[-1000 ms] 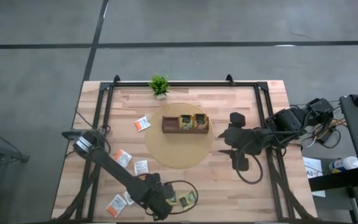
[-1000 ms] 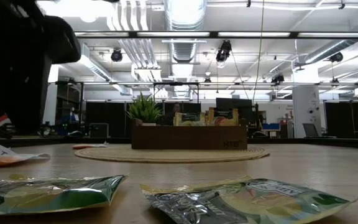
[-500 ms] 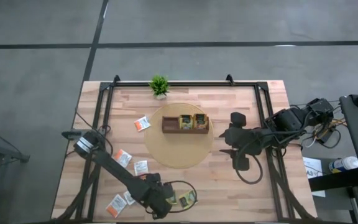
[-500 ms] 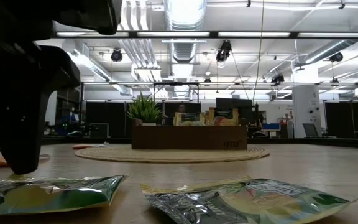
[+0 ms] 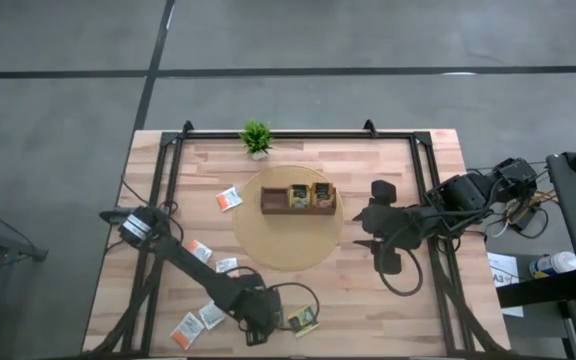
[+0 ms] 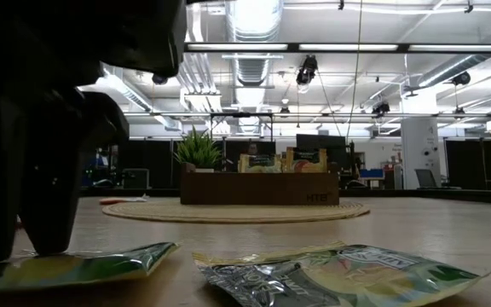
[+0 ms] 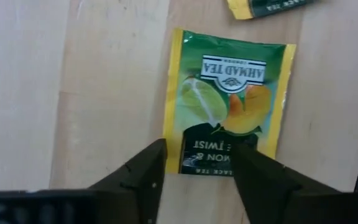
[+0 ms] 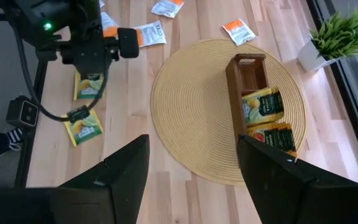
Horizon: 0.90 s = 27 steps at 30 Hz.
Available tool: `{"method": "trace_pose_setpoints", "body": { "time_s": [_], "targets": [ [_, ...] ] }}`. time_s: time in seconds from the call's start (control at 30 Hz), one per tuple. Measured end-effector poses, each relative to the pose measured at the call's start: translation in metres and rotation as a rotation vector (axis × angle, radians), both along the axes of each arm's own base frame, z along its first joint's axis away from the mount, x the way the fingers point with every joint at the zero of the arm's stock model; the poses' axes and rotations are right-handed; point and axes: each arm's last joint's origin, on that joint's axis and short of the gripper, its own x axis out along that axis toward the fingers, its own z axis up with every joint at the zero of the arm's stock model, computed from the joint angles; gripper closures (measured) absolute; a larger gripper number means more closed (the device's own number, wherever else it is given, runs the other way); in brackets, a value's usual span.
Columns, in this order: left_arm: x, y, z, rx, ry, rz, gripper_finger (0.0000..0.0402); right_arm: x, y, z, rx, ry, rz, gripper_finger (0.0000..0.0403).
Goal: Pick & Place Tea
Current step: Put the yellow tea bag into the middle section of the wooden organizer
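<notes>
Two dark green-and-yellow tea sachets lie flat near the table's front edge. One (image 7: 229,99) lies under my left gripper (image 5: 258,325); the other (image 5: 301,320) is just to its right. The left gripper is open and points steeply down. Its fingertips (image 7: 157,155) stand over the first sachet's near end, one at each side edge. White-and-orange sachets (image 5: 198,252) lie scattered at the front left. My right gripper (image 8: 191,186) hangs open, high over the table to the right of the mat. My left gripper comes at the green-and-yellow sachet from above, its fingertips over the two corners of the near end (image 7: 210,165). In the low view a dark finger (image 6: 49,213) reaches down to the flat-lying sachet. I cannot tell whether the fingers touch it.
A brown compartment tray (image 5: 268,205) holding sachets stands on a round woven mat (image 5: 288,245) at mid-table. A small potted plant (image 5: 256,138) stands at the far edge. One white-and-orange sachet (image 5: 229,199) lies left of the mat. Bare wood lies at the front right.
My left gripper has come down toward the green-and-yellow sachet, from a little above the table to just at its surface, shifting slightly toward the table's right. The sachets have stayed where they were.
</notes>
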Motion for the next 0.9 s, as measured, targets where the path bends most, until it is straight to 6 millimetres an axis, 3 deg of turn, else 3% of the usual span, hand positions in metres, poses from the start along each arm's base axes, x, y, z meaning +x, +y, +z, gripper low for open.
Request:
{"method": "trace_pose_setpoints", "body": {
  "time_s": [0.1, 0.2, 0.27, 0.47, 0.6, 0.77, 0.9],
  "targets": [
    [0.002, 0.004, -0.001, 0.001, 0.006, -0.011, 0.0278, 0.000, 0.000, 0.000, -0.001, 0.000, -0.001, 0.0165],
    [0.004, 0.007, -0.002, 0.010, 0.003, -0.028, 0.0361, 0.000, 0.000, 0.000, -0.003, -0.002, -0.003, 0.0165],
    [0.005, 0.008, -0.002, 0.012, 0.002, -0.032, 0.0389, 0.000, 0.000, 0.000, -0.003, -0.001, -0.002, 0.0165],
    [0.005, 0.008, 0.000, 0.012, 0.001, -0.032, 0.0400, 0.000, 0.000, 0.000, -0.005, 0.000, -0.002, 0.0165],
    [0.004, 0.009, 0.012, 0.034, 0.020, -0.029, 0.0401, 0.000, 0.000, 0.000, -0.007, 0.003, -0.002, 0.0165],
    [0.008, 0.002, 0.049, 0.049, -0.037, -0.018, 0.0401, -0.001, 0.000, 0.000, -0.008, 0.005, -0.002, 0.0165],
    [0.009, -0.009, 0.066, 0.051, -0.086, -0.039, 0.0401, -0.001, -0.001, -0.001, -0.010, 0.010, -0.002, 0.0165]
  ]
}}
